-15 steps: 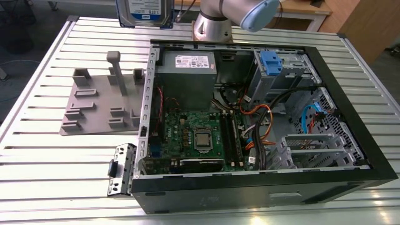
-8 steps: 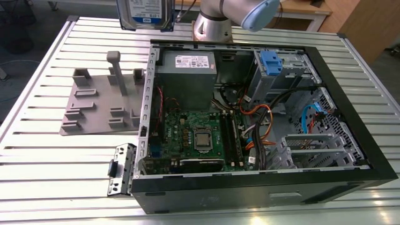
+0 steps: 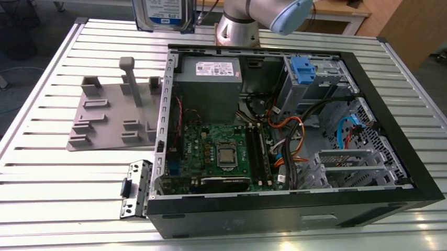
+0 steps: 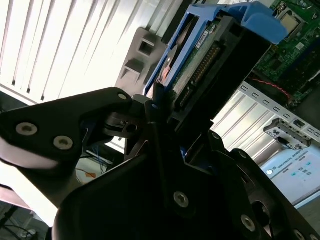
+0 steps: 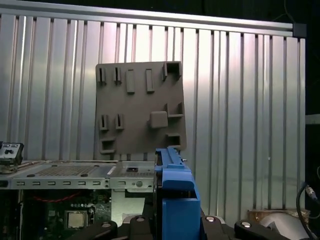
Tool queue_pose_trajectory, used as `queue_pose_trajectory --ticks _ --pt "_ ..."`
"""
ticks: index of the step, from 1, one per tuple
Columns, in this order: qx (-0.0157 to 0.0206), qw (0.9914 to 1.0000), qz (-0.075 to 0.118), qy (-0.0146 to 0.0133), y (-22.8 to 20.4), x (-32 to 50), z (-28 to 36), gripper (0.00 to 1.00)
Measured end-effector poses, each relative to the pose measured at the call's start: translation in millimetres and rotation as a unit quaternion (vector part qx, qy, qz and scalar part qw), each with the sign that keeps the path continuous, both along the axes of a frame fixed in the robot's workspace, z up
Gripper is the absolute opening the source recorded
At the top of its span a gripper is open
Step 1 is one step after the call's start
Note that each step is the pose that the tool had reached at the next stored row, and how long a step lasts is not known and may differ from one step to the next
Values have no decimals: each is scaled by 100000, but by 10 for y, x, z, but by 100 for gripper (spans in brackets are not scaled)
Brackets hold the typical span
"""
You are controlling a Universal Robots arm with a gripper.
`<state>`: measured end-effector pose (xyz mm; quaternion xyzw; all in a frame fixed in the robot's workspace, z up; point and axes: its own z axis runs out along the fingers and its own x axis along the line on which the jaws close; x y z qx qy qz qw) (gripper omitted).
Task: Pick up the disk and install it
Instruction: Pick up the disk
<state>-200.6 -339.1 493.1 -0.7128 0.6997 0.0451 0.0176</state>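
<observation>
— Which step is the arm on?
— The pick-up looks done. The gripper (image 4: 166, 111) is pinched on the disk (image 3: 164, 14), which hangs in the air over the far edge of the desk (image 3: 42, 172), toward the exterior view's left and clear of the grey holder (image 3: 104, 117).
— And the install?
— Not yet done. It probably calls for carrying the disk right, over the open computer case (image 3: 419, 180), and squaring its blue frame with the drive bay (image 3: 325, 78) at the near right.

Disk (image 3: 164, 14) aloft beside arm (image 3: 241, 29) (label showing)
</observation>
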Motion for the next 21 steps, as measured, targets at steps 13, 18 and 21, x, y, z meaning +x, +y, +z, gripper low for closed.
queue_pose_trajectory --ticks 13,18,21 --pt "-517 99991 -1236 -70 -10 21 -4 36" --pt "-565 99991 -1241 -63 -104 80 -7 36" --pt "-565 99991 -1235 -58 -173 127 -11 36"
